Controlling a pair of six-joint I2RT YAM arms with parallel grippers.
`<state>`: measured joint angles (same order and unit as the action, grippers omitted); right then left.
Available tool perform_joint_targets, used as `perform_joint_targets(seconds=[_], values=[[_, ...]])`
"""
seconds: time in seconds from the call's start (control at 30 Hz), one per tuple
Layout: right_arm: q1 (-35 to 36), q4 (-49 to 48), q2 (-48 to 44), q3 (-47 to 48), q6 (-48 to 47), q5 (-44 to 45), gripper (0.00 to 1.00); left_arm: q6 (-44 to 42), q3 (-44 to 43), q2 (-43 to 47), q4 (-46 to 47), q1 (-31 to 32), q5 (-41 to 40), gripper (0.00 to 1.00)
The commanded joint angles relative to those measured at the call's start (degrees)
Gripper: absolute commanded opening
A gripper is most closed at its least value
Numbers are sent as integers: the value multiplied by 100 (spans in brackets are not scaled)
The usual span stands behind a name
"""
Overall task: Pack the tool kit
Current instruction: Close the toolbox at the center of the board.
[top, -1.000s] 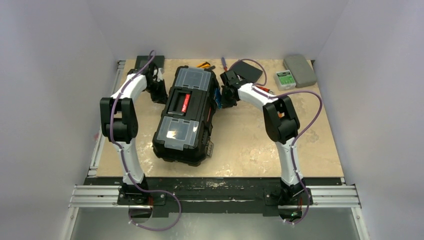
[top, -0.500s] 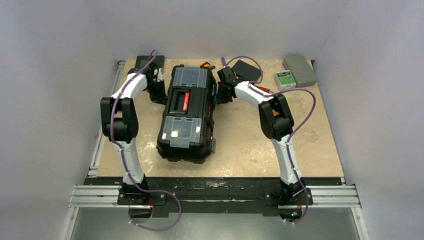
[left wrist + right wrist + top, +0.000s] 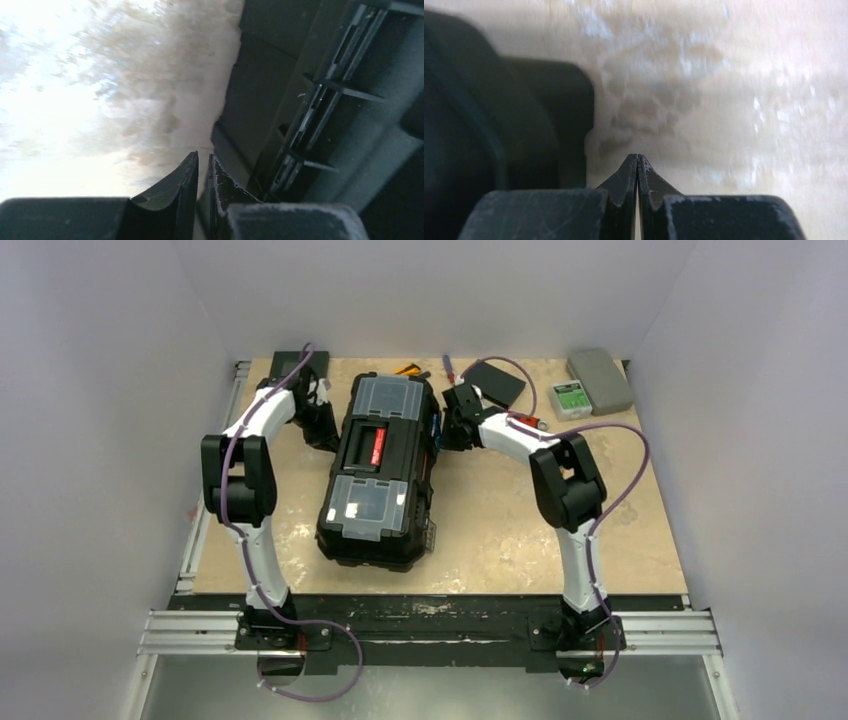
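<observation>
Flanking toolbox point(image 3: 380, 475) | left hand point(image 3: 202, 159) parted a crack, beside its wall | right hand point(image 3: 637, 156) pressed closed

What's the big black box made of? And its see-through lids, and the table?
The toolbox looks like hard black plastic: matte, with moulded ribs in the left wrist view. Its clear lids seem shiny plastic, since light glints off them. The table looks like mottled beige stone or laminate; I can't tell which.
</observation>
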<state>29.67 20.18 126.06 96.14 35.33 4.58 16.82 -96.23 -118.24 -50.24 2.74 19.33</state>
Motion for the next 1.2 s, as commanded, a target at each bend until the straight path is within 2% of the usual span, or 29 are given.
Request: perform_joint_targets(seconds=[0.0, 0.07, 0.13, 0.3, 0.43, 0.53, 0.6, 0.73, 0.9, 0.97, 1.07, 1.17], values=[[399, -1245, -1492, -719, 436, -1138, 0, 1096, 288, 865, 542, 18, 2186, 21], [184, -1445, -1942, -1196, 421, -1449, 1, 1179, 410, 1252, 700, -246, 2182, 33], [14, -1524, -2184, -1553, 338, -1821, 2, 1065, 319, 1594, 513, -419, 1869, 41], [-77, -1256, -2623, -2209, 125, -2056, 1, 879, 131, 2467, 159, -500, 1126, 54], [-78, -1487, -3038, -2911, 124, -2258, 1, 746, 295, 3225, 32, -379, 721, 61], [-76, -1828, -3441, -3472, 246, -2480, 1, 457, 607, 3843, -258, 105, 65, 66], [-75, -2094, -3863, -3899, 314, -2591, 8, 325, 933, 4378, -367, 469, -344, 71], [-76, -2265, -4781, -4717, 367, -2378, 32, 334, 1719, 5392, -516, 1167, -1059, 80], [-73, -2715, -5655, -5677, 471, -2881, 58, 893, 2577, 6758, -822, 1494, -1830, 83], [-53, -3092, -5995, -6088, 617, -3114, 63, 1222, 2956, 7332, -828, 1508, -1761, 84], [57, -3734, -6443, -6664, 919, -3474, 65, 1651, 3441, 8111, -896, 1530, -1361, 84], [396, -3750, -6760, -6872, 796, -3448, 72, 1822, 3783, 8560, -1059, 1558, -821, 83]])
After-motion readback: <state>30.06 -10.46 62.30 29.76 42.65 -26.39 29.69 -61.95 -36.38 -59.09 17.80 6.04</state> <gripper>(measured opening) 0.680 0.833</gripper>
